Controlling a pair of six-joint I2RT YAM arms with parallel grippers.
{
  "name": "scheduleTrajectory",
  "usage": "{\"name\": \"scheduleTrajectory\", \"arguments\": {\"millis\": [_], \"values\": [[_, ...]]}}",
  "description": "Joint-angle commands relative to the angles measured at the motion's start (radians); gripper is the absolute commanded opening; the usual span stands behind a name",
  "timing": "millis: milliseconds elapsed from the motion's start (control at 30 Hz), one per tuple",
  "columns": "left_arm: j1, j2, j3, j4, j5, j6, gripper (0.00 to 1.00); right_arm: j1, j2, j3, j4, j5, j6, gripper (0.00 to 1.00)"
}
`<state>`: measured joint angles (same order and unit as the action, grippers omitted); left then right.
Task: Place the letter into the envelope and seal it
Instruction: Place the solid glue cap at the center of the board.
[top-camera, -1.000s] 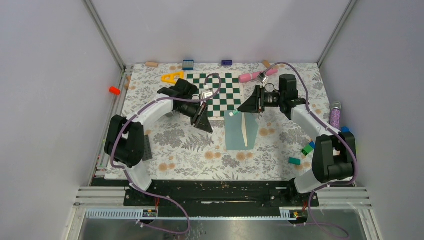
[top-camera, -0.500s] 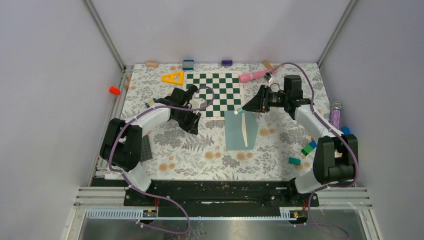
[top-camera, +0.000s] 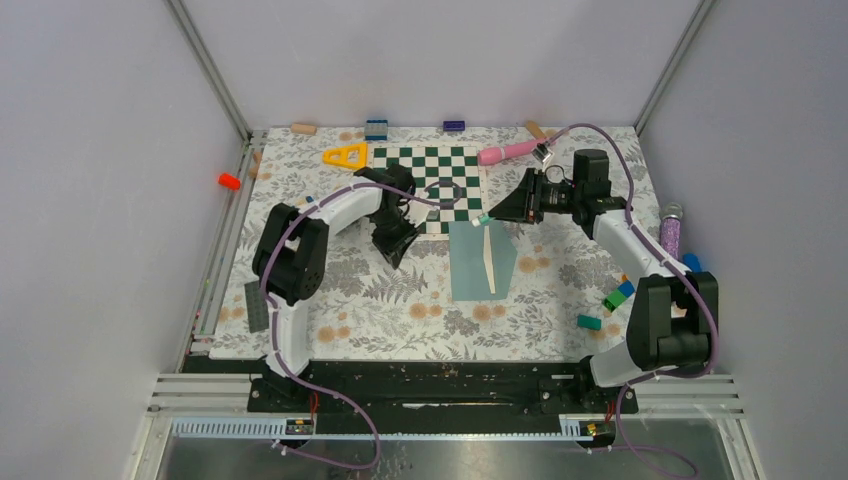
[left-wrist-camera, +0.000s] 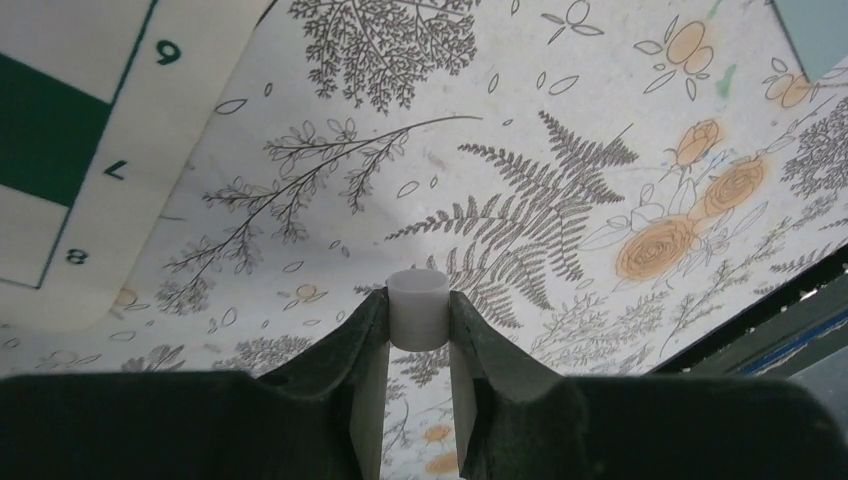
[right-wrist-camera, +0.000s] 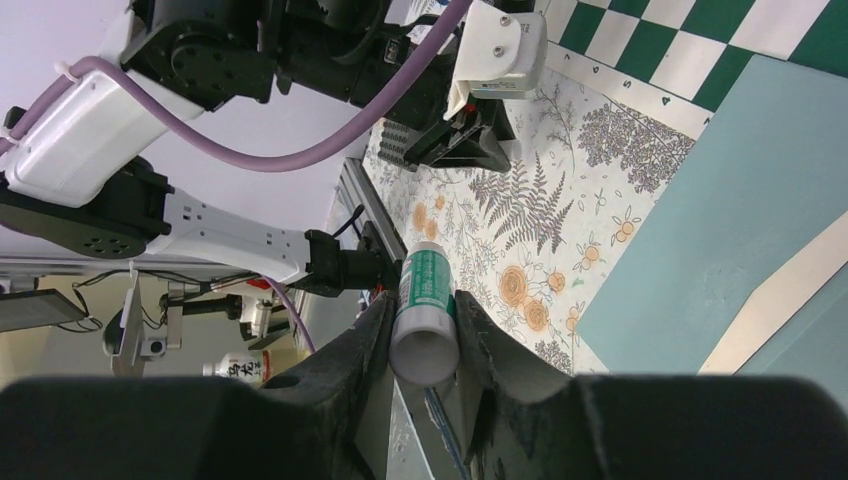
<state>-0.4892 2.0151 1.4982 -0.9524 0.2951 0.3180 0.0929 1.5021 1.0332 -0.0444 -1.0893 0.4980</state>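
Top external view: envelope lies flat, its far edge meeting the near right corner of the chessboard; a cream strip runs along it.
Left gripper: just off the board's near edge, toward its left corner; fingers narrowly parted, clamped on a small white cap.
Right gripper: beside the board's right edge; fingers pinching a green-and-white tube.

Matt paper envelope; smooth plastic tube, cap
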Motion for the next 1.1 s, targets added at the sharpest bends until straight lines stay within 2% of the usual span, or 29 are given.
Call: {"name": "scheduleTrajectory", "arguments": {"millis": [0,200,367,533,700,800,967,1067], "values": [[-0.006,0.051,0.147,-0.268,-0.079,0.099,0.15,-0.017,-0.057,0.022,0.001,-0.010,-0.013,0.06],[-0.060,0.114,0.135,-0.304,-0.147,0.105,0.17,-0.025,-0.068,0.020,0.003,-0.011,-0.010,0.06],[-0.113,0.148,0.087,-0.246,-0.256,0.065,0.20,-0.027,-0.074,0.018,0.005,-0.014,-0.008,0.06],[-0.146,0.164,0.074,-0.214,-0.292,0.039,0.35,-0.028,-0.072,0.013,0.021,-0.021,0.007,0.06],[-0.166,0.169,0.065,-0.196,-0.315,0.032,0.55,-0.028,-0.071,0.013,0.023,-0.023,0.010,0.06],[-0.169,0.160,0.069,-0.184,-0.320,0.028,0.62,-0.028,-0.072,0.012,0.029,-0.024,0.013,0.06],[-0.167,0.122,0.073,-0.155,-0.316,0.021,0.78,-0.030,-0.073,0.010,0.035,-0.026,0.021,0.06],[-0.167,0.100,0.074,-0.145,-0.300,0.017,0.83,-0.030,-0.073,0.011,0.034,-0.027,0.021,0.06]]}}
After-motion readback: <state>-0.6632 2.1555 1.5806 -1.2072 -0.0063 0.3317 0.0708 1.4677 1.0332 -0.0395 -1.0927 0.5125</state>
